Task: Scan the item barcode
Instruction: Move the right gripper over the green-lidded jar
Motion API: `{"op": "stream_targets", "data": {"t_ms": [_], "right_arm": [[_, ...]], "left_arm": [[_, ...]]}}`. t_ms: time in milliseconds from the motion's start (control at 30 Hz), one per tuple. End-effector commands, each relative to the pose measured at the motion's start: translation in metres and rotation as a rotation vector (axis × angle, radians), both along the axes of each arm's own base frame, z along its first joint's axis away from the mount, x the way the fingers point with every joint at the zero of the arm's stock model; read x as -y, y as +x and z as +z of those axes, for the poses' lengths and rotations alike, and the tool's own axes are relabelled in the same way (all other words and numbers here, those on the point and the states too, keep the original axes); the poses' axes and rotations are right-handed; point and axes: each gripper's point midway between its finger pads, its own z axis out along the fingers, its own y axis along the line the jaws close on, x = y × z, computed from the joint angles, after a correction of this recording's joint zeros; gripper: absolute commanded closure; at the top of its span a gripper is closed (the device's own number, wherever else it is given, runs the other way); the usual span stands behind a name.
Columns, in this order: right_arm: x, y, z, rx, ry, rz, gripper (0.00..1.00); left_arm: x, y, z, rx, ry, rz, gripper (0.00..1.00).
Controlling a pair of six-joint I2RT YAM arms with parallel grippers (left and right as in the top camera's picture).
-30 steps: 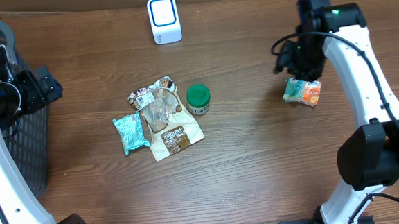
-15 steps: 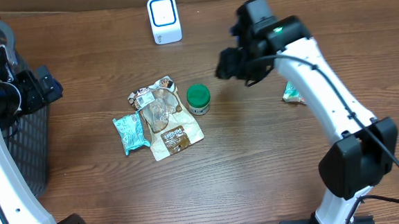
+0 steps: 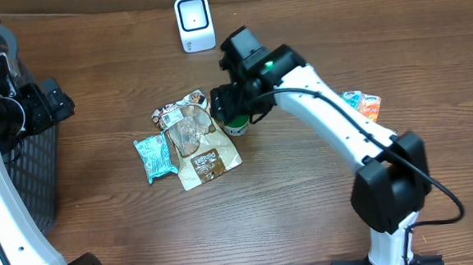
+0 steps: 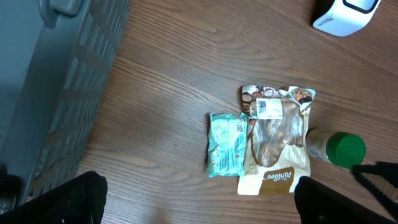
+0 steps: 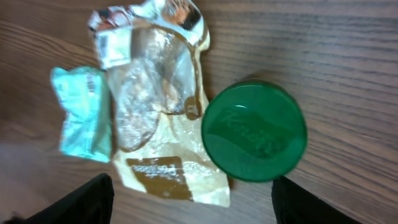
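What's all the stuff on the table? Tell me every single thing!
white plastic barcode scanner: one, white, far edge
round green-lidded jar: one, green lid, middle, right of the pouch
tan snack pouch with clear window: one, tan, middle
small teal foil packet: one, teal, left of the pouch
orange-and-teal packet: one, right side, alone
dark grey plastic basket: one, left edge
brown wooden table: one, under everything
left claw: one, black, open, near the basket
right claw: one, black, open, above the jar
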Motion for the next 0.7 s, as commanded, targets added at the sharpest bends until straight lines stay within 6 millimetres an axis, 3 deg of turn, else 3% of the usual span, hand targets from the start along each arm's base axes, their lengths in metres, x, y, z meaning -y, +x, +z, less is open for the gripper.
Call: {"op": "stream_targets", "data": {"t_ms": [0,100,300,367,667], "right_arm": [[0.013,0.009,-0.017,0.04,-0.106,-0.02,0.19],[0.022,0.017,-0.018,0.086,-0.163,-0.025,0.16],[0.02,0.026,-0.016,0.156,-0.182,0.074,0.11],[0.019,0.027,-0.016,0.172,-0.187,0.11,0.0],[0.01,0.032,-0.029,0.195,-0.193,0.171,0.0]], "left_arm": [[0.002,0.003,0.004,0.017,-0.001,-0.021,0.0],[0.002,0.003,0.004,0.016,-0.001,-0.021,0.0],[0.002,0.003,0.004,0.017,-0.001,-0.021,0.0],[0.002,0.003,0.004,0.017,-0.001,-0.021,0.0],[0.002,0.003,0.004,0.016,-0.001,-0.021,0.0]]}}
